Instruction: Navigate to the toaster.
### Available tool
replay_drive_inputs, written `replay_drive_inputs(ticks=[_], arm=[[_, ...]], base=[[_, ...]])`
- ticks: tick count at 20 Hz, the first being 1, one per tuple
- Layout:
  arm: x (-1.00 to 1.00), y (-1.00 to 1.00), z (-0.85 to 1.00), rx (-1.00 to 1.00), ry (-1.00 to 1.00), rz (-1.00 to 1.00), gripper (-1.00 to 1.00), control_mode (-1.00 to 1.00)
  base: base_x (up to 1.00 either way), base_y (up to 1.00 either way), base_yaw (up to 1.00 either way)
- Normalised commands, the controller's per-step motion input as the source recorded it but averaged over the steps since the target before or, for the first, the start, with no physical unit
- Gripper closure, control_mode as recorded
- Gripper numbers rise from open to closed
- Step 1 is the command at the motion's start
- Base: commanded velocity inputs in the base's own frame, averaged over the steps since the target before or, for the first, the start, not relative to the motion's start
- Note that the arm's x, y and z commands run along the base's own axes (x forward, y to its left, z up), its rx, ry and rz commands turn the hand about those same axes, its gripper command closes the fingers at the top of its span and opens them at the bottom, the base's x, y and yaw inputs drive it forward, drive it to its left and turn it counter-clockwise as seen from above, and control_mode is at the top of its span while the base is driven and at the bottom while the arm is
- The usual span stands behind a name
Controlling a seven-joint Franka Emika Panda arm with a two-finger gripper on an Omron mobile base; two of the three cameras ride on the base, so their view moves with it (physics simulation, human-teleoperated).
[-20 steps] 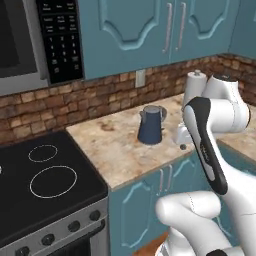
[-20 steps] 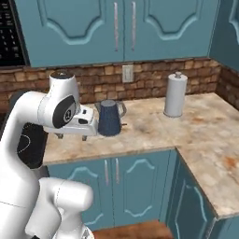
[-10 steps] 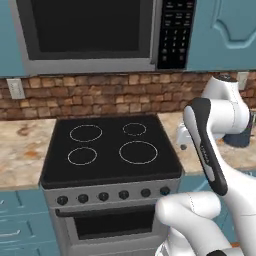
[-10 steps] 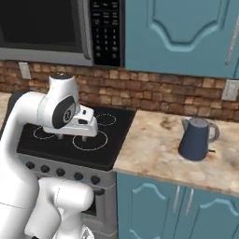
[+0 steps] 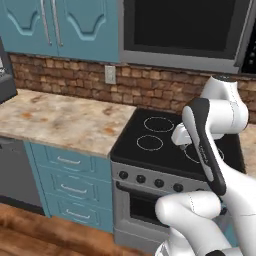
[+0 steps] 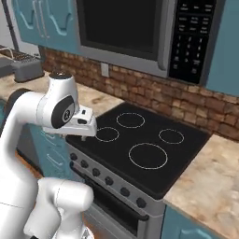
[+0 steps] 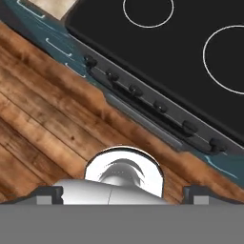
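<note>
Toaster [image 6: 25, 66] sits far left on the counter in my right base view, grey box with wire racks on top, against the brick backsplash [image 6: 140, 88] under the teal upper cabinets [image 6: 32, 21]. Well apart from me, so I judge navigation is only partway done. Base is currently at an angle to the stove [image 6: 140, 149] instead: black cooktop with four white burner rings, knob row [image 7: 152, 102] along the front edge, microwave [image 6: 140, 28] mounted above. Speckled counter [image 5: 60, 120] runs off to the left of the stove in the left base view, wall outlet [image 5: 110, 75] above it; a dark appliance edge [image 5: 7, 75] pokes in at the far left, can't tell what it is. My gripper [image 6: 86, 128] is tucked in close to the body, held over the floor in front of the stove, presumably stowed that way so nothing gets clipped while the base drives. Hand camera looks straight down at the stove front and the wood floor [image 7: 43, 119]. Finger state: open, the tips are wide apart in the hand view, and nothing appears to be carried. Next call, as I read it: continue left along the counter run until the toaster is centred ahead. The arm is clear of the cooktop edge for the drive.
</note>
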Motion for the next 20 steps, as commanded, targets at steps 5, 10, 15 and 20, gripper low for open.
replay_drive_inputs(ticks=[5,10,15,20], arm=[[0.00,0.00,0.00,0.00,0.00,0.00,-1.00,1.00],[0.00,0.00,0.00,0.00,0.00,0.00,-1.00,1.00],[0.00,0.00,0.00,0.00,0.00,0.00,-1.00,1.00],[0.00,0.00,0.00,0.00,0.00,0.00,-1.00,1.00]], base=[[0.14,0.19,0.57],[0.62,0.51,0.31],[0.85,0.89,0.17],[0.83,0.95,0.12]])
